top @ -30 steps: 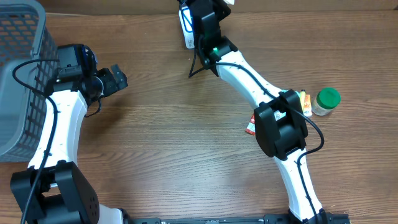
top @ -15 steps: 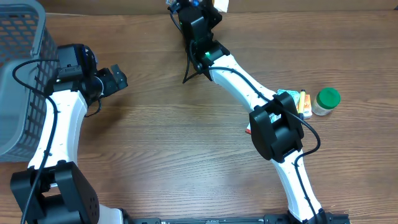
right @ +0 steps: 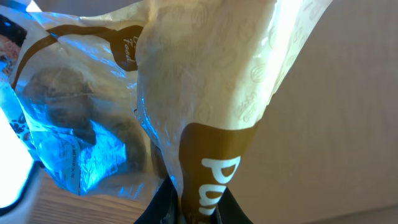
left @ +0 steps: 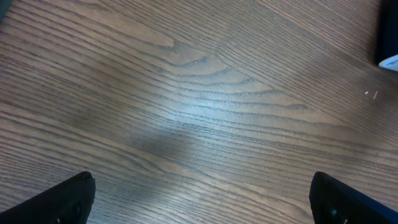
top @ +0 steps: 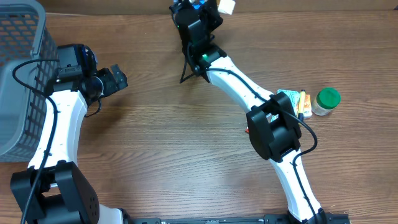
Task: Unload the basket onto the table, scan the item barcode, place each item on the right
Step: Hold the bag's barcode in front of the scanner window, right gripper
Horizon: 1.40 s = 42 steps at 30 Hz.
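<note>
Pinched tight in the right gripper (right: 188, 202) by a brown end seam, with the snack bag (right: 205, 81) running straight out from the grip — long axis in line with the gripper, clear window turned left in the wrist view. Held over the far edge of the table (top: 186, 143), well apart from the left gripper (top: 115, 79), spread wide above bare wood. Falls to the right arm alone, by the look of it, to turn the print for scanning — no barcode in sight.

1. The left hand (top: 115, 79) hangs over the table (top: 155, 155), jaws apart, near a grey basket (top: 25, 37).
2. The right hand (top: 200, 10) is at the far edge, with a cream packet (top: 227, 7) beside it.
3. A green-lidded jar (top: 327, 99) stands at the right.
</note>
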Tool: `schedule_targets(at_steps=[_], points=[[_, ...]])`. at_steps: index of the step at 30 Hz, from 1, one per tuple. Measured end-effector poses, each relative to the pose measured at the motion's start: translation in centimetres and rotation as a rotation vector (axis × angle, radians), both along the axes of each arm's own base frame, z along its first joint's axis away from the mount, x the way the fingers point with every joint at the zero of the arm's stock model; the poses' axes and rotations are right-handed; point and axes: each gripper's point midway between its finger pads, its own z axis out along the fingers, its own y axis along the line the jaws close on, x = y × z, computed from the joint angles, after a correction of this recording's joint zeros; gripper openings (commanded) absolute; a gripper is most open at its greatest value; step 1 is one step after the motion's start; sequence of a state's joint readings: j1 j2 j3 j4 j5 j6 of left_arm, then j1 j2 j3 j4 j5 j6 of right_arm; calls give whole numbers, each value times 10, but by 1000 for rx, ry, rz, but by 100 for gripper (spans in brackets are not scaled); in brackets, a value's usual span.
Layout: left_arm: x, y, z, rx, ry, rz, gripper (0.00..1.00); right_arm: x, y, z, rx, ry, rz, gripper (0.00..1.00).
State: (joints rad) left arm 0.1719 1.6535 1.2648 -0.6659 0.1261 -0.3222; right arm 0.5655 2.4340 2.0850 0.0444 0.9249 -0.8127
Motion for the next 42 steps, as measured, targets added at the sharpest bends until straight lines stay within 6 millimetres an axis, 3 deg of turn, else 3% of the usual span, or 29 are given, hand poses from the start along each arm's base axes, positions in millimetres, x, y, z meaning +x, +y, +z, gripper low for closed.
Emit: schedule_targets(at_steps=[7,12,25,36,42], points=[[0,0,0,0,0,0,100,10,-30,0,21,-9,-58,4],[0,0,0,0,0,0,100,10,-32,-7,60,4,-56,4],[0,0,0,0,0,0,100,5,-3,-47,93,77,4,4],[0,0,0,0,0,0,100,-15,49,-45,75,75,99,4],[0,0,0,0,0,0,100,-22,64,-49,58,97,133,4]])
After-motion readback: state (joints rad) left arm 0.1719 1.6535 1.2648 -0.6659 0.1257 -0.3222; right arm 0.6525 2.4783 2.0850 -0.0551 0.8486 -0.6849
